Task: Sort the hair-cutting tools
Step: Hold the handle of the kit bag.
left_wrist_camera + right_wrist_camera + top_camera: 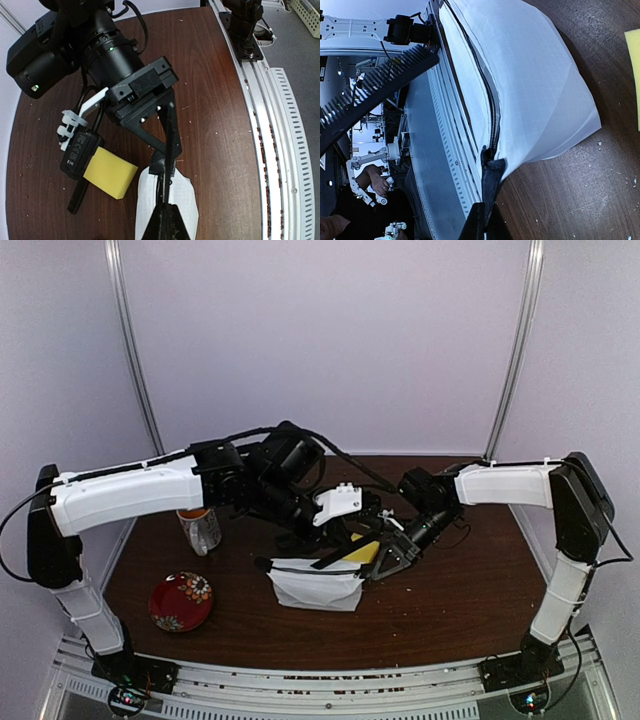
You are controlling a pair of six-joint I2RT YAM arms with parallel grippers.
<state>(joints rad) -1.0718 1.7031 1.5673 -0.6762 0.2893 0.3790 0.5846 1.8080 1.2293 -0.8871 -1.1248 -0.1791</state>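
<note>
Above the pouch [315, 588], right hand [489, 170] angled down, pinching it; left hand [162, 209] closed, perhaps on comb [375, 95].

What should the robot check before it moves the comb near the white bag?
1. Left gripper shut on the comb: ok.
2. Right gripper pinching the white pouch at its zipper end: ok.
3. Zipper gap wide enough for the comb: cannot tell.
4. Yellow sponge outside the pouch: ok.
</note>
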